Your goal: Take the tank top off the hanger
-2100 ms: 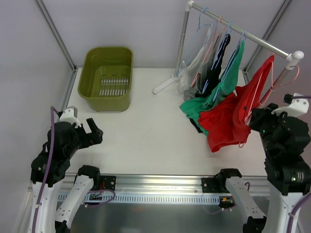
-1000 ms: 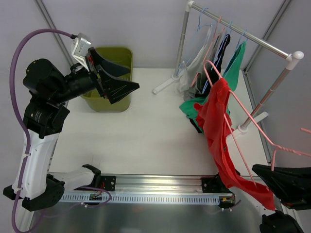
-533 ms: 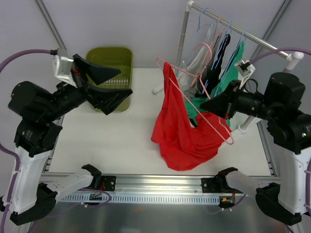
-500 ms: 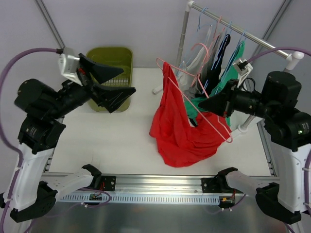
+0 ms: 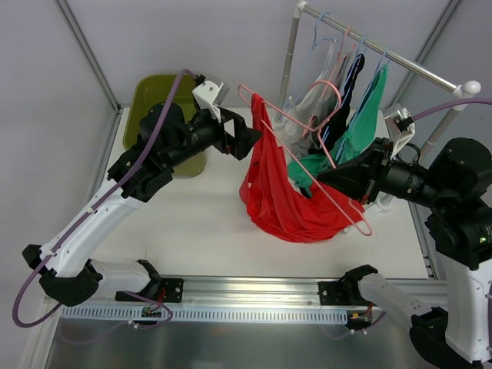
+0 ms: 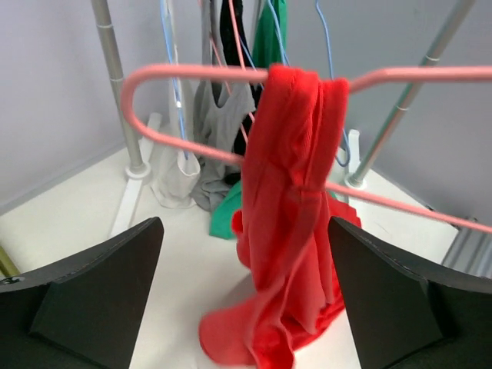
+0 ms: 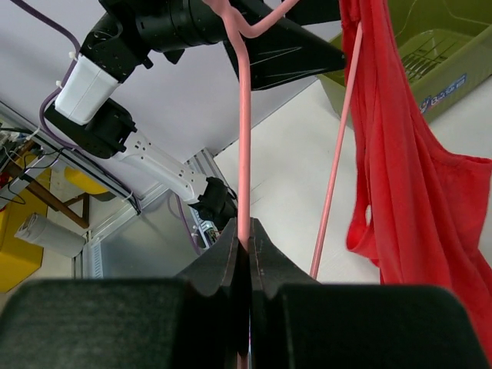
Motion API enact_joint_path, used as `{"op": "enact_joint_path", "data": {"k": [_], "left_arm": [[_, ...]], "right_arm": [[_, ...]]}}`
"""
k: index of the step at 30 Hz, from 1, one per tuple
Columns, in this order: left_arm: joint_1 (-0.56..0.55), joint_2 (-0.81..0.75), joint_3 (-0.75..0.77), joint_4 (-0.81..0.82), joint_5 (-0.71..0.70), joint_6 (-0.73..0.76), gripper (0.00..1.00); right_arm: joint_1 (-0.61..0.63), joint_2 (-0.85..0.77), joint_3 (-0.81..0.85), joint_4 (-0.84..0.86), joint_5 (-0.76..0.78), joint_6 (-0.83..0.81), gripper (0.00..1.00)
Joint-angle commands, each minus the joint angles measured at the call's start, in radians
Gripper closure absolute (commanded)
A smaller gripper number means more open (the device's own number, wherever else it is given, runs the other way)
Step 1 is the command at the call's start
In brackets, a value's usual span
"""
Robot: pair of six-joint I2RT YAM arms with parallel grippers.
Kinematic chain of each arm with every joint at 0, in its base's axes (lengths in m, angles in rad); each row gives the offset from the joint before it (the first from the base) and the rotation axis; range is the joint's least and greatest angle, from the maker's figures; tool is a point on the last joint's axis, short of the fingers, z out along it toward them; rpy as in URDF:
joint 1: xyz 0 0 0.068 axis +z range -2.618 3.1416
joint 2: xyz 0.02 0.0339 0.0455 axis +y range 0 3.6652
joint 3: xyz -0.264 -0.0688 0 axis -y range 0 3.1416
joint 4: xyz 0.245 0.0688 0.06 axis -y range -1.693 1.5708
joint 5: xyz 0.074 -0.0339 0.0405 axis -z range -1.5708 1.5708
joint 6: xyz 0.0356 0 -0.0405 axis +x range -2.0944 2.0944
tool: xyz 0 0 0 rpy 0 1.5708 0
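Fingers on my outstretched left gripper (image 5: pixel 247 141) spread wide, red tank top (image 6: pixel 288 231) hanging just ahead between them; right gripper (image 7: pixel 244 257) clamped on pink hanger (image 7: pixel 244 138).

Table (image 5: pixel 200 223): white top, one.
Basket (image 5: pixel 144 108): olive-green plastic with a slotted floor, standing at the table's far left corner.
Clothes rack (image 5: pixel 400 63): pale tube frame at the far right, its foot (image 5: pixel 257 137) resting on the table.
Hung side by side on the rack's rail: pale grey garment (image 5: pixel 307 104), dark garment with white trim (image 5: pixel 346 84), green garment (image 5: pixel 361 127).
Aluminium rail (image 5: pixel 254 288): runs along the table's near edge.
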Motion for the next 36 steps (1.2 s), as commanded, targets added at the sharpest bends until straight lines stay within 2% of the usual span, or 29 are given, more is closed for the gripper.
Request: {"op": "enact_joint_path", "data": {"k": [1, 3, 5, 6, 9, 12, 15, 16, 20, 25, 29, 30, 32, 33, 36], "left_arm": [[-0.010, 0.001, 0.004, 0.081, -0.075, 0.052, 0.11], [-0.010, 0.014, 0.004, 0.087, -0.063, 0.056, 0.25], [-0.010, 0.018, -0.001, 0.095, -0.054, 0.055, 0.44], [-0.010, 0.018, -0.004, 0.098, -0.049, 0.052, 0.64], [-0.010, 0.017, -0.011, 0.106, -0.076, 0.041, 1.00], [-0.010, -0.008, -0.028, 0.107, -0.162, 0.024, 1.00], [-0.010, -0.055, -0.065, 0.104, -0.441, -0.029, 1.00], [-0.010, -0.075, -0.089, 0.106, -0.577, -0.034, 1.00], [-0.003, -0.088, -0.122, 0.098, -0.773, -0.066, 1.00], [0.019, -0.037, -0.120, 0.034, -0.746, -0.134, 1.00], [0.019, -0.058, -0.208, 0.034, -0.576, -0.207, 1.00], [0.017, -0.068, -0.234, 0.037, -0.511, -0.227, 1.00], [0.017, -0.106, -0.315, 0.040, -0.439, -0.273, 1.00], [0.017, -0.118, -0.344, 0.041, -0.375, -0.286, 1.00], [0.016, -0.155, -0.451, 0.052, -0.281, -0.313, 1.00]], "right_arm": [[0.005, 0.001, -0.003, 0.108, -0.063, -0.017, 1.00], [0.005, -0.004, -0.005, 0.107, -0.066, -0.019, 1.00], [0.007, -0.008, -0.009, 0.105, -0.066, -0.022, 1.00], [0.005, -0.013, -0.014, 0.105, -0.064, -0.023, 1.00], [0.007, -0.019, -0.029, 0.107, -0.057, -0.028, 1.00], [0.005, -0.031, -0.046, 0.073, -0.046, -0.062, 1.00], [0.004, -0.051, -0.067, -0.105, 0.020, -0.201, 1.00], [0.005, -0.063, -0.099, -0.190, 0.015, -0.236, 1.00], [0.005, -0.178, -0.226, -0.274, -0.052, -0.338, 1.00], [0.005, -0.349, -0.255, -0.301, -0.043, -0.387, 1.00], [0.007, -0.384, -0.180, -0.312, 0.157, -0.352, 1.00], [0.005, -0.378, -0.148, -0.312, 0.310, -0.335, 1.00], [0.005, -0.358, -0.115, -0.314, 0.513, -0.243, 1.00], [0.007, -0.337, -0.097, -0.317, 0.714, -0.205, 1.00], [0.007, -0.306, -0.087, -0.317, 0.938, -0.157, 1.00]]}}
